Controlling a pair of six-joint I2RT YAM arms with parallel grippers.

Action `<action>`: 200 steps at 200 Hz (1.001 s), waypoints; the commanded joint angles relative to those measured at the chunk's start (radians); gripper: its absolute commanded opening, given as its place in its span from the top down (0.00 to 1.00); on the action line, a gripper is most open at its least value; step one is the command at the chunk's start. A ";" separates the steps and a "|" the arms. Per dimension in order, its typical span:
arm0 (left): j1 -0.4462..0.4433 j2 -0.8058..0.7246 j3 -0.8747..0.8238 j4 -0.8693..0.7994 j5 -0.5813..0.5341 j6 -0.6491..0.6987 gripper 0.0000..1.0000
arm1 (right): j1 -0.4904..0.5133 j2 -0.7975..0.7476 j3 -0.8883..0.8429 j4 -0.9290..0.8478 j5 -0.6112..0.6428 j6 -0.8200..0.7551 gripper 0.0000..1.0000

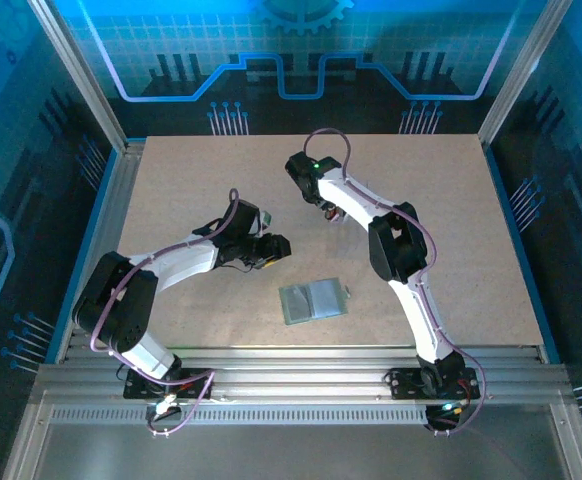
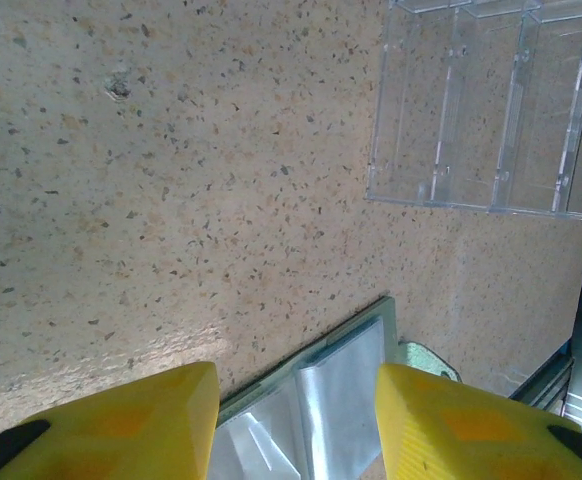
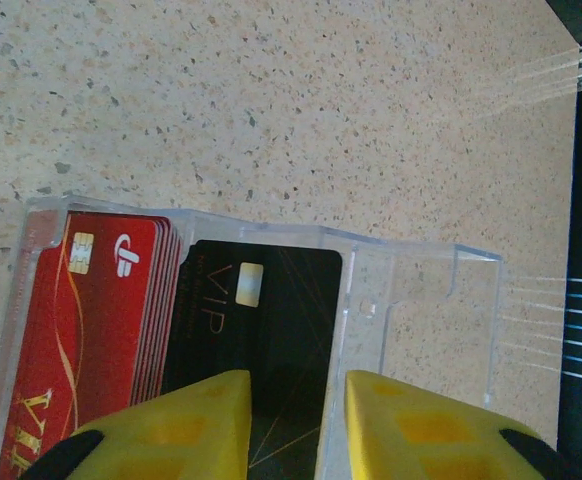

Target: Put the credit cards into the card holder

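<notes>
Pickup of the black card (image 3: 271, 320) is the step judged in hand: it lies in a clear tray (image 3: 421, 300) at the tabletop's (image 1: 451, 220) far middle, red cards (image 3: 91, 340) stacked beside it, the right claw (image 3: 298, 390) over its end, grip not determinable. Pinch that card alone and lift clear of the tray walls. Holder (image 1: 314, 300) lies flat nearer, left claw (image 2: 296, 390) just beside it, released and empty.

Black card (image 3: 271, 315) partly behind right pincer (image 3: 297, 390)
</notes>
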State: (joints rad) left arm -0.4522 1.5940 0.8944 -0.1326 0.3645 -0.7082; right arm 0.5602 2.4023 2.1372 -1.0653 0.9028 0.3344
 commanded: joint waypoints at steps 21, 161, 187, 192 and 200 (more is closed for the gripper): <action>0.014 -0.023 -0.014 0.002 0.017 -0.005 0.54 | -0.013 -0.034 -0.017 -0.025 0.022 0.000 0.73; 0.014 -0.030 -0.023 0.005 0.019 -0.008 0.54 | -0.018 -0.066 -0.011 -0.053 -0.010 -0.009 0.91; 0.014 -0.030 -0.026 0.006 0.021 -0.010 0.54 | -0.022 -0.071 -0.014 -0.055 -0.014 -0.007 0.91; 0.014 -0.031 -0.026 0.007 0.020 -0.010 0.54 | -0.024 -0.071 -0.015 -0.056 -0.017 -0.006 0.92; 0.014 -0.031 -0.026 0.006 0.021 -0.010 0.54 | -0.026 -0.071 -0.017 -0.054 -0.023 -0.006 0.92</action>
State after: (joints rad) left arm -0.4469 1.5906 0.8795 -0.1287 0.3645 -0.7082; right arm 0.5488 2.3806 2.1262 -1.0851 0.8948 0.3279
